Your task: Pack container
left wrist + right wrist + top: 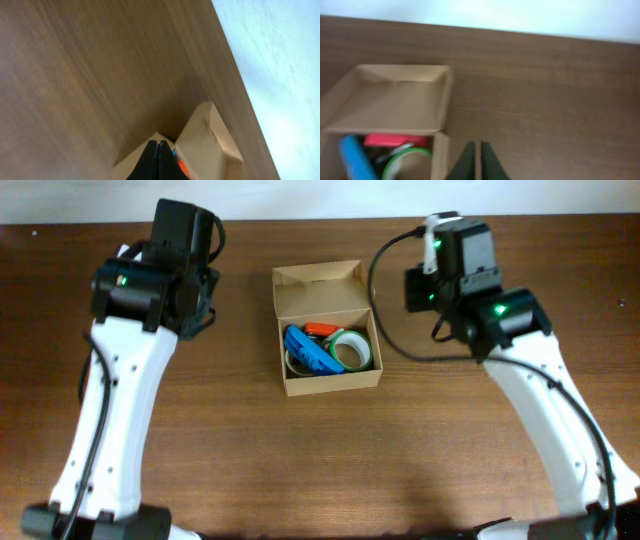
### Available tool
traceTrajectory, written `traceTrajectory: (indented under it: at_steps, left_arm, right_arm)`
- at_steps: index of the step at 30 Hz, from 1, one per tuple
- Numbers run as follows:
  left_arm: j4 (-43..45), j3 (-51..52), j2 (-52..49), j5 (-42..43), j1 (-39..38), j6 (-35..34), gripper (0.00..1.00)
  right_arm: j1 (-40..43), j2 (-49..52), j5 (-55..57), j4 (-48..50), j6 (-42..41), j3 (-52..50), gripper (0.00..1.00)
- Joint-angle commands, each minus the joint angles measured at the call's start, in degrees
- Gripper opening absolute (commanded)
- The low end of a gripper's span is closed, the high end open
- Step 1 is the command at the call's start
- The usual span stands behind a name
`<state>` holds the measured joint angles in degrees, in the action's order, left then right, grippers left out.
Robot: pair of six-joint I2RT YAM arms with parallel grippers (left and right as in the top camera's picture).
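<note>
Evidently the filling looks largely done: the left gripper (pixel 158 159) and right gripper (pixel 475 159) are both closed on nothing. Just ahead of each, between them, the small rectangular tan-brown cardboard container (pixel 331 385) holds a flat blue packet (pixel 311 352), a green tape roll (pixel 353 348) and a red item (pixel 320 329). Beyond these its lid flap (pixel 318 298) stands open, so closing it seems to be what is left.

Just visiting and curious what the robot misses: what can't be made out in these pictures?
Overhead: fingers of the left gripper and right gripper, hidden beneath their own arms.
Overhead: the orange item, partly under the blue packet, too small to identify.
Left wrist: the box, blurred and cut by the bottom edge; only a sliver of its contents shows.
Right wrist: the box's front and the green roll, cut off by the bottom edge.
</note>
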<state>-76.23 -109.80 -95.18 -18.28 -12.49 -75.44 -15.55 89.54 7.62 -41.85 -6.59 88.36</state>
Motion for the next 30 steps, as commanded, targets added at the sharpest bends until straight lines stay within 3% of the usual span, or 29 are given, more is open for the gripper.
traceTrajectory:
  at_steps: [1, 9, 18, 30]
  left_arm:
    - [2.5, -0.5, -4.6, 0.0, 2.5, 0.5, 0.02]
    - [8.3, -0.5, -15.7, 21.8, 10.8, 5.6, 0.02]
    - [16.4, -0.5, -31.0, 49.5, 17.0, 8.5, 0.02]
    - [25.0, -0.5, -41.5, 61.6, 14.5, 8.7, 0.02]
  right_arm:
    - [6.8, 2.6, -9.3, 2.3, -6.5, 2.5, 0.03]
    - [15.5, 12.9, -26.0, 4.7, -17.5, 2.5, 0.03]
    - [16.9, 25.0, -38.0, 8.7, -26.7, 2.5, 0.03]
    - [15.8, 32.5, -43.2, 13.2, -35.4, 2.5, 0.04]
